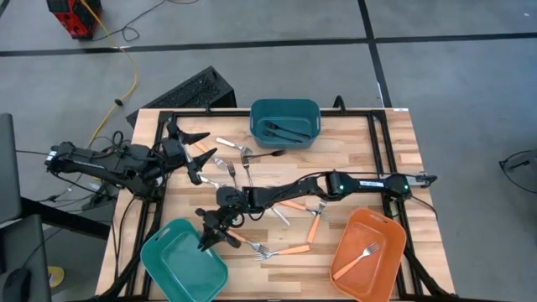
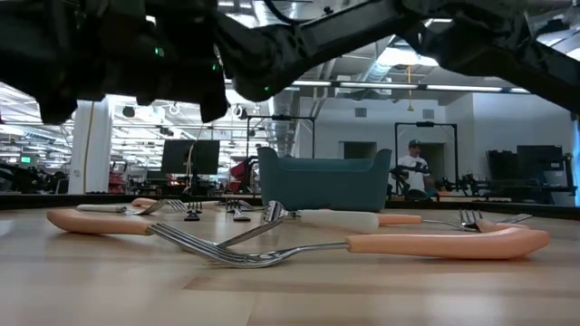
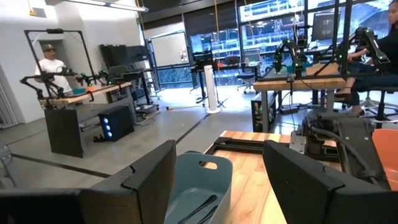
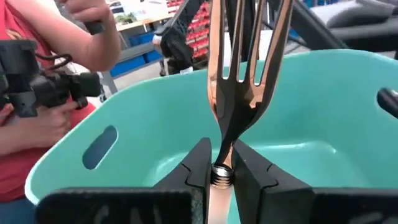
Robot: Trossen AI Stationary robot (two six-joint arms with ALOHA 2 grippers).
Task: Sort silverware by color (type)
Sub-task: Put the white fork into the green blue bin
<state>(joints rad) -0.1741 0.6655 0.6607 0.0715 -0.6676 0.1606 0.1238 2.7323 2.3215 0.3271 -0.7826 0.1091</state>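
Right gripper (image 4: pixel 219 169) clamps narrow on the neck of a fork (image 4: pixel 239 81), tines pointing away from the wrist, shiny metal head with coppery reflections. In the high view it hangs at the rim of the light teal bin (image 1: pixel 159 252) at the near-left table corner, so I read this as a drop lined up over that bin; bin interior looks empty.

Loose silverware (image 1: pixel 285 248) lies mid-table: orange-handled forks with silver heads near the right arm, silver/white pieces further back beside the left gripper (image 1: pixel 195 155). Sorted so far: one orange-handled fork in the orange bin (image 1: pixel 394 252), dark pieces in the dark teal bin (image 1: pixel 262 113) at the far edge.

Left gripper waits with jaws wide, holding nothing, pointed toward the dark teal bin.
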